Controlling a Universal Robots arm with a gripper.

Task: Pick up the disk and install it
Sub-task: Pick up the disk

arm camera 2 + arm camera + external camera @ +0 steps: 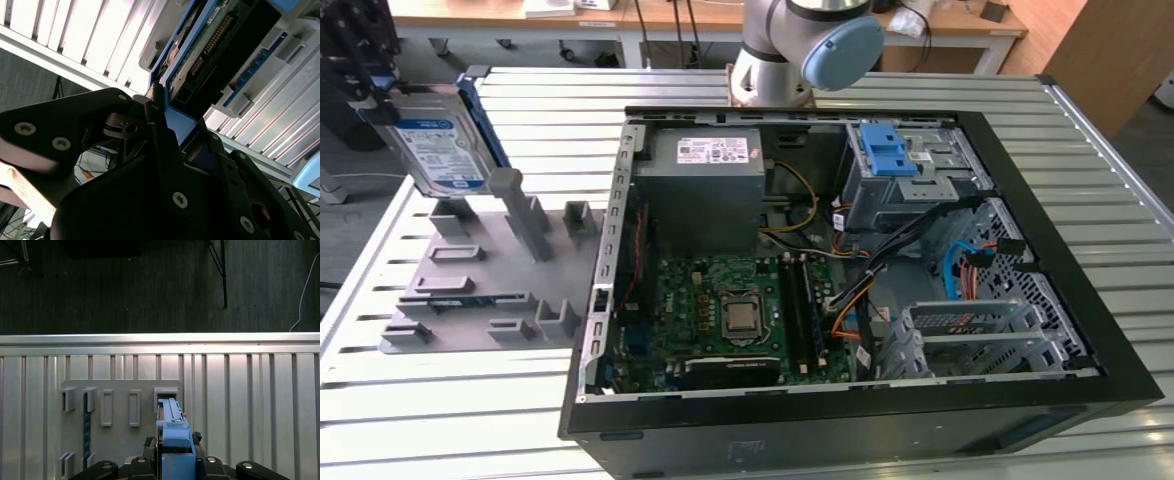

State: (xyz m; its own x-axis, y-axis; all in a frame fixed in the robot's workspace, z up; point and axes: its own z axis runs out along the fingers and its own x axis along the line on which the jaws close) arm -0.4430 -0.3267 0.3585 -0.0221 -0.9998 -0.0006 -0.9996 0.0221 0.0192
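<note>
The disk (443, 148), silver with a white-and-blue label and a blue bracket, stands on edge at the exterior view's far left, over the far end of the grey slotted fixture (494, 270). My gripper (380, 98) is shut on its upper edge. In the first wrist view the disk (172, 432) appears edge-on between the black fingers (145, 462), directly over a fixture slot (165, 393). The second wrist view shows the disk's (220, 45) connector side and the blue bracket (176, 121) clamped in my gripper (165, 125). I cannot tell whether the disk's lower edge is out of the slot.
An open black computer case (1067, 400) lies to the exterior view's right of the fixture. Inside are a grey power supply box (707, 190), a motherboard (734, 315) and a drive bay with a blue latch (887, 150). The arm's base (794, 50) stands behind the case.
</note>
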